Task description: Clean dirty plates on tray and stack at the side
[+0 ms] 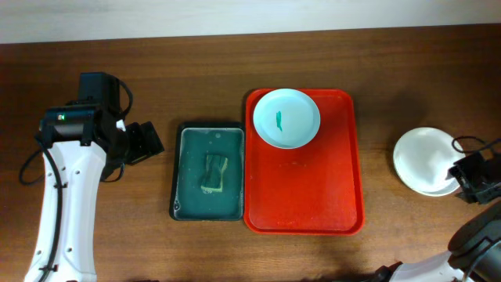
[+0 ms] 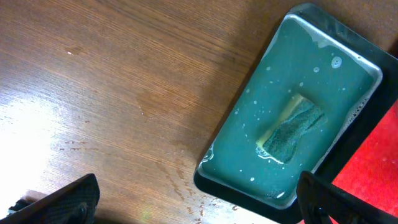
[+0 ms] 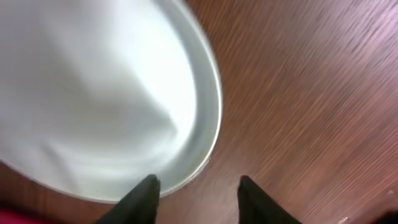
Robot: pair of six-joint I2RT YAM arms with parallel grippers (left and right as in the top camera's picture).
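One pale-blue plate (image 1: 286, 117) with a teal smear at its centre sits at the far left corner of the red tray (image 1: 329, 196). Clean white plates (image 1: 423, 159) lie stacked on the table right of the tray; a plate fills the left half of the right wrist view (image 3: 93, 93). My right gripper (image 3: 196, 190) is open at the stack's right edge, with nothing between its fingers. My left gripper (image 2: 199, 199) is open and empty, left of the dark green tray (image 2: 311, 81) that holds the sponge (image 2: 292, 129).
The dark green tray (image 1: 207, 172) with soapy water and the sponge (image 1: 214, 174) stands against the red tray's left side. Cables lie near the right arm (image 1: 477, 176). The table's far edge meets a pale wall.
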